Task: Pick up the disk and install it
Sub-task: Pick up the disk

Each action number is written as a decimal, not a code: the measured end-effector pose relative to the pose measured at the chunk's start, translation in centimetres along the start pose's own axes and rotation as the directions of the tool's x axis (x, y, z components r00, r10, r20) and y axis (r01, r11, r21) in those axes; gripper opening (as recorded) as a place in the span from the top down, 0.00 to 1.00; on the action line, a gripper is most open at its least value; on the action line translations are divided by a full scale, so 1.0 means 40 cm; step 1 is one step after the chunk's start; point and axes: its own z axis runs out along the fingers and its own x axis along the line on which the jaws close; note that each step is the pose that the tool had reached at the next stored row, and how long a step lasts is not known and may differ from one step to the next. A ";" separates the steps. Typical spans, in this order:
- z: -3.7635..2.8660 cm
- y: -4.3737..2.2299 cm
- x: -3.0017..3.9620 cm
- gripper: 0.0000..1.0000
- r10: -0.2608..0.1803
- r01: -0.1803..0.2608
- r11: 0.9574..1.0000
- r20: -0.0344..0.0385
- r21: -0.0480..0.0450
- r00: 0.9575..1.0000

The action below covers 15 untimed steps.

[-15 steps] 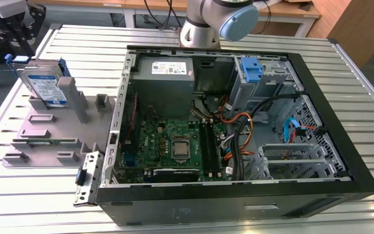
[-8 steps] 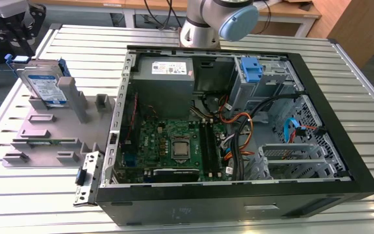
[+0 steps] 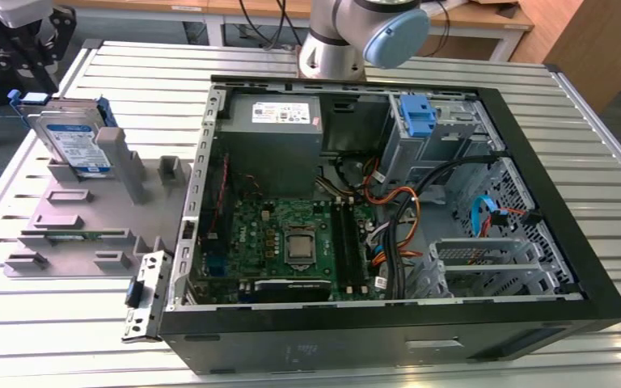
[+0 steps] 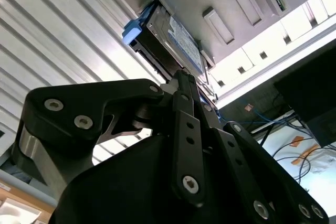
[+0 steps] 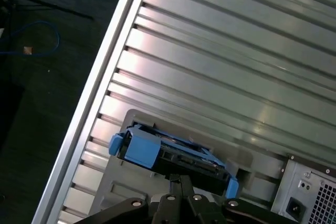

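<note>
The disk (image 3: pixel 73 141) is a silver-grey drive with a white-and-blue label and blue plastic rails. It stands on edge in a slot of the grey fixture (image 3: pixel 84 218) at the exterior view's left. My black gripper (image 3: pixel 22 69) hangs just behind and above the disk. In both wrist views the two fingers lie together, and the gripper (image 4: pixel 180 77) points at the disk (image 4: pixel 178 35) from a short way off. The disk's blue tab end (image 5: pixel 142 150) faces the gripper (image 5: pixel 178 182). Nothing is held.
The open computer case (image 3: pixel 569 202) lies on the slatted metal table (image 3: pixel 30 323), with motherboard, cables and power-supply box (image 3: pixel 272 113) inside. A blue bracket (image 3: pixel 419 117) sits in the drive bay at the back. The table's edge (image 5: pixel 89 108) runs close to the fixture.
</note>
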 end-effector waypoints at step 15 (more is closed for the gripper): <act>0.000 0.000 0.000 0.89 -0.062 0.062 0.998 -0.002 -0.004 0.998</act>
